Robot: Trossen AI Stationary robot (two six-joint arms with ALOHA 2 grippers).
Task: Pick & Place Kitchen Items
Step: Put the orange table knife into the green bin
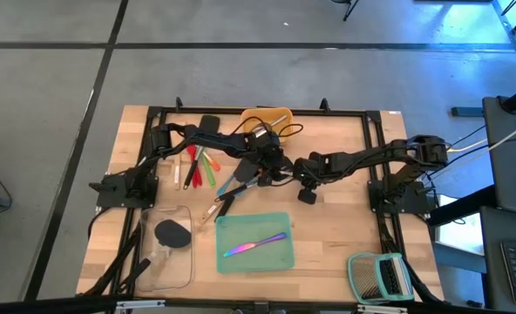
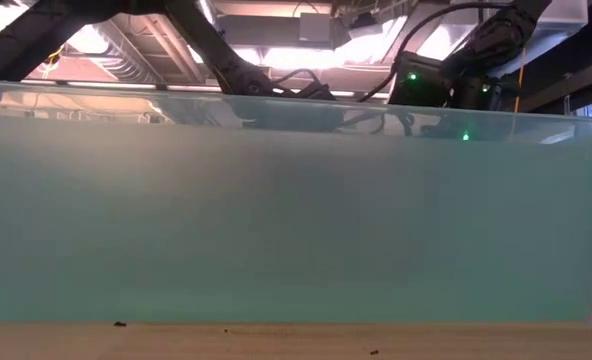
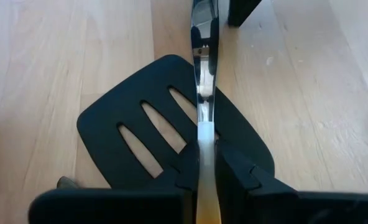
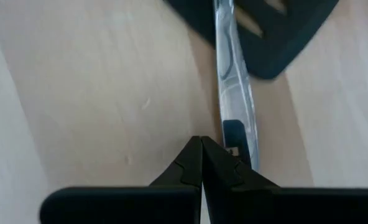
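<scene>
The wooden table (image 1: 328, 253) carried a teal tray (image 1: 254, 258) with an iridescent knife (image 1: 254, 246). At its centre lay a black slotted turner (image 3: 147, 134). Across it, the left gripper (image 3: 204, 165) had closed on a shiny steel utensil (image 3: 202, 74). The right gripper (image 4: 201, 163) was fully closed, empty, beside that utensil.

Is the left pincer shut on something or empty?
Shut on a piece of shiny cutlery: the left pincer clamps its handle, above the black slotted turner.
</scene>
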